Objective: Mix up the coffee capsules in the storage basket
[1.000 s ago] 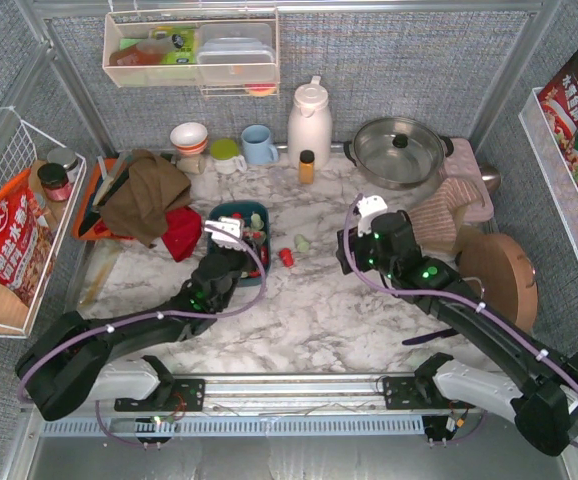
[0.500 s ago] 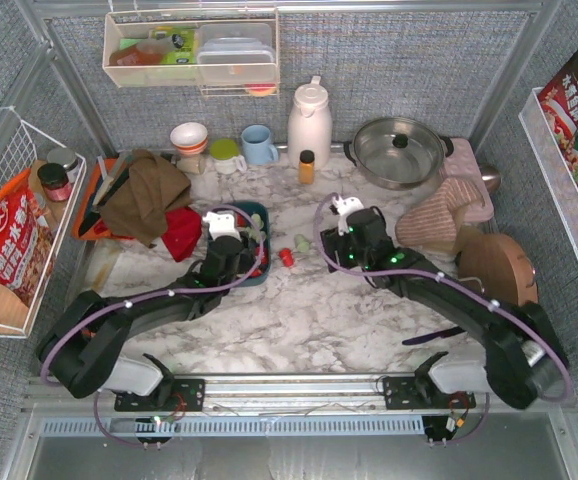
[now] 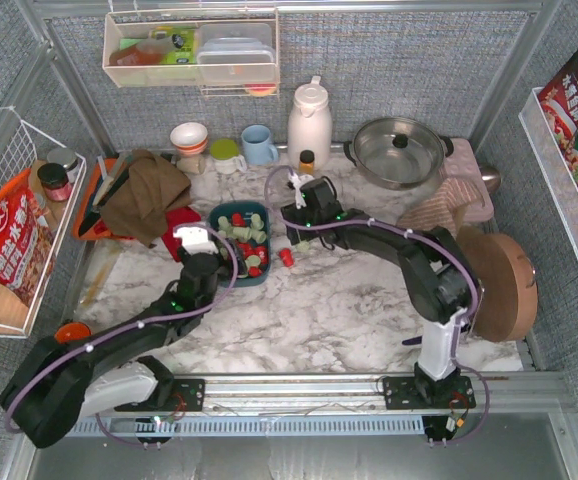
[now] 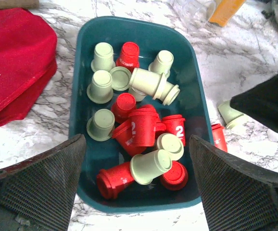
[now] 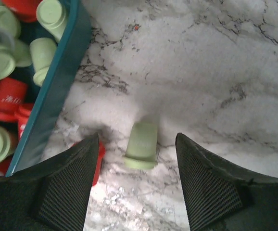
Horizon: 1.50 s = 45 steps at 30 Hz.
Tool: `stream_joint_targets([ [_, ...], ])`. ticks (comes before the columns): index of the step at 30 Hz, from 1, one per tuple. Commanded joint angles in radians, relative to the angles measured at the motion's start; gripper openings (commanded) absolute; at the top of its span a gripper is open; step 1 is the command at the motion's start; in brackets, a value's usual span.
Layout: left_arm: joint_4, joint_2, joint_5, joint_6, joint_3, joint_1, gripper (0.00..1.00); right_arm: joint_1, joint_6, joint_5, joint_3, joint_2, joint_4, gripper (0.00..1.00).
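Note:
The storage basket (image 3: pixel 241 240) is a dark teal tray (image 4: pixel 81 96) holding several red and pale green coffee capsules (image 4: pixel 144 130) in a jumbled heap. My left gripper (image 4: pixel 138 139) hovers above the basket's near end, open wide and holding nothing. Two capsules lie on the marble just right of the basket: a green one (image 5: pixel 141 144) on its side and a red one (image 5: pixel 99 161), also seen from above as the red capsule (image 3: pixel 286 257). My right gripper (image 5: pixel 136 139) is open just above them, its fingers either side of the green capsule and apart from it.
A red cloth (image 4: pixel 14 62) lies left of the basket under a brown cloth (image 3: pixel 144 195). Behind stand a small black-capped orange bottle (image 3: pixel 307 160), a white jug (image 3: pixel 309 120), a blue mug (image 3: pixel 259 145) and a steel pot (image 3: pixel 399 150). A round wooden board (image 3: pixel 499 280) is at right.
My left gripper has opened wide and come down from higher above the basket toward its near left. The right arm has swung left to the two loose capsules, its jaws unchanged.

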Motion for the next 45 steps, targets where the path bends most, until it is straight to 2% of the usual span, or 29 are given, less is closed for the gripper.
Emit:
stream_joint_targets([
  [1,0.083,-0.095,-0.044,0.053,-0.066,0.001,0.96,0.001,-0.012,0.051,0.134,0.105,-0.146,0.67],
  [8,0.11,-0.182,-0.049,0.1,-0.119,0.001,0.96,0.002,-0.025,0.073,0.279,0.228,-0.298,0.56],
  [12,0.111,-0.173,-0.036,0.109,-0.112,0.0,0.96,0.002,-0.03,0.053,0.334,0.273,-0.366,0.53],
  [14,0.111,-0.16,-0.018,0.114,-0.104,0.001,0.96,0.002,-0.03,0.051,0.343,0.279,-0.381,0.49],
  [18,0.132,-0.12,0.104,0.193,-0.085,0.001,0.96,0.0,-0.03,0.044,0.317,0.251,-0.361,0.42],
  [21,0.199,-0.088,0.188,0.244,-0.088,-0.001,0.96,-0.003,-0.025,0.017,0.303,0.221,-0.356,0.32],
  [24,0.279,-0.06,0.265,0.289,-0.1,-0.004,0.96,-0.004,-0.017,-0.014,0.255,0.155,-0.326,0.23],
  [27,0.365,-0.028,0.343,0.351,-0.109,-0.017,0.96,-0.004,-0.006,-0.044,0.185,0.066,-0.292,0.19],
  [30,0.456,0.021,0.42,0.445,-0.11,-0.039,0.96,-0.004,0.03,-0.093,0.105,-0.05,-0.252,0.19],
  [36,0.717,0.161,0.519,0.686,-0.124,-0.147,0.99,0.006,0.2,-0.234,-0.133,-0.329,-0.017,0.19],
  [40,0.852,0.26,0.572,0.738,-0.094,-0.185,0.99,0.025,0.272,-0.26,-0.249,-0.469,0.078,0.19],
  [45,1.043,0.337,0.59,0.791,-0.103,-0.219,0.99,0.042,0.312,-0.277,-0.328,-0.568,0.113,0.19],
])
